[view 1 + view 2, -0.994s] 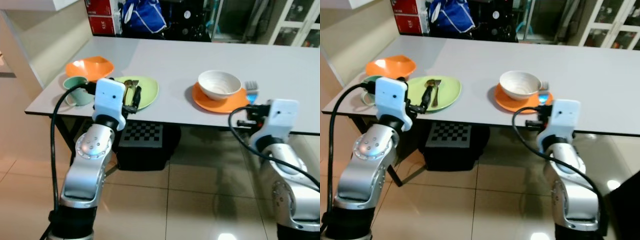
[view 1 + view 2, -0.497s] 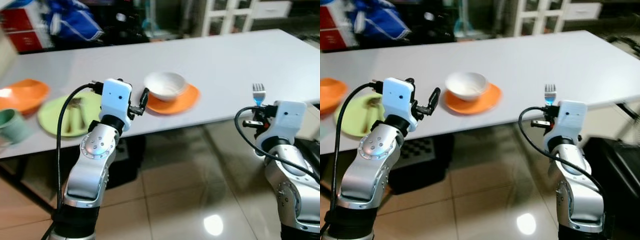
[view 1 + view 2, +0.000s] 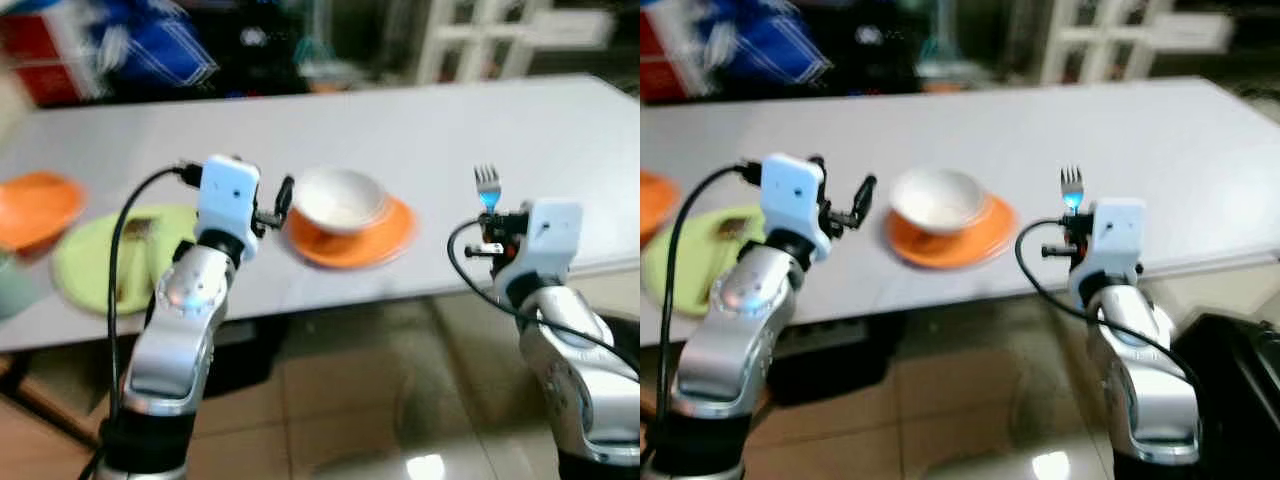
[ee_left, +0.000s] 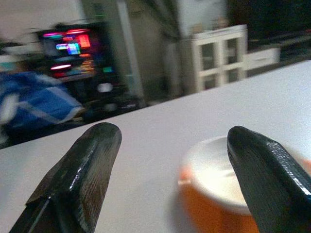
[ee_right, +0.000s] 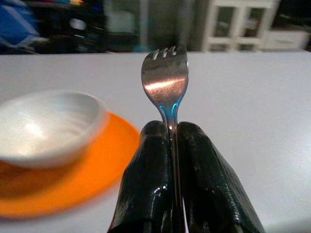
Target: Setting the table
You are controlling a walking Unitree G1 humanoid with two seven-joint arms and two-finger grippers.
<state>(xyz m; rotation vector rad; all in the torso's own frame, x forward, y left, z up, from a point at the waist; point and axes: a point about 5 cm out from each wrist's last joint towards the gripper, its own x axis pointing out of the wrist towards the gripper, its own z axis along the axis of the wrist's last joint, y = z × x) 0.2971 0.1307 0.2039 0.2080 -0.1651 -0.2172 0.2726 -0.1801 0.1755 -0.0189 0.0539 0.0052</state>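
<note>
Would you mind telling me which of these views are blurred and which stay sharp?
Both eye views are motion-blurred, smearing the green plate. The left wrist view blurs the white bowl. In the right wrist view the fork is crisp in the right gripper.

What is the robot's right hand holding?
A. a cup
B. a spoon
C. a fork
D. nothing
C. The right gripper is shut on a fork whose prongs point up, beside the white bowl on the orange plate.
</note>
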